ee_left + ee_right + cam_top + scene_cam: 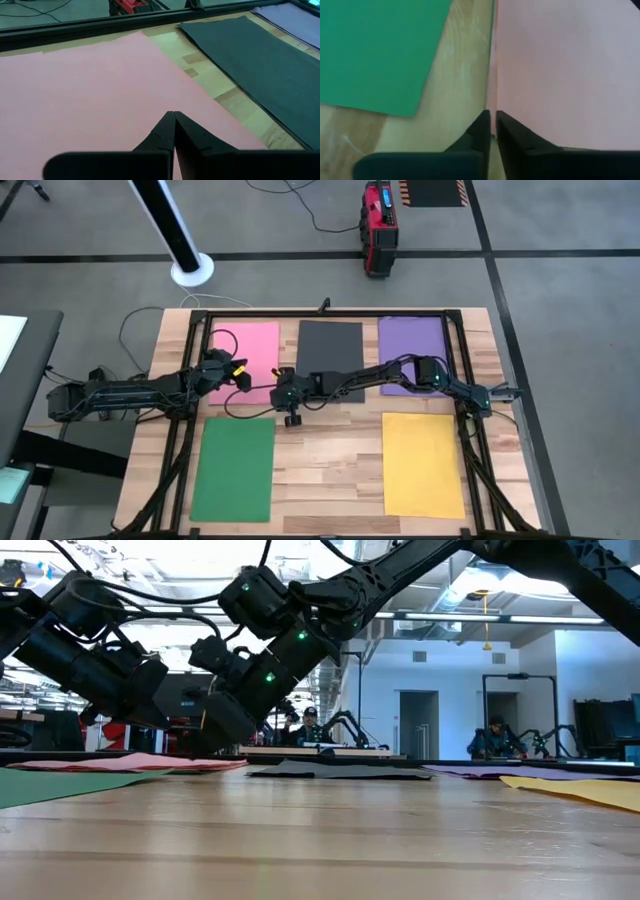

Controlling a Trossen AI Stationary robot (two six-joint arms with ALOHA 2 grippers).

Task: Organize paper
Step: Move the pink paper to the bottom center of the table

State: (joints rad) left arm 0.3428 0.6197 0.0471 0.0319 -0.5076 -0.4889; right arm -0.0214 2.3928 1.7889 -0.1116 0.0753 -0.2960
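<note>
Pale wooden tabletop on a grey floor, framed by dark rails; five sheets of paper lie flat and apart. From left: green sheet at the near edge, pink sheet at the far edge, dark grey sheet at far centre, purple sheet far right, yellow sheet near right. Left gripper rests over the pink sheet, jaws closed, nothing between them. Right gripper, reaching across from the right, sits at the pink sheet's near edge beside the green one, jaws almost shut and empty. Risk: both grippers crowd the same sheet, so they may collide, or closed tips may drag and crease the paper instead of lifting it. Beyond the table, a workshop with seated people.
</note>
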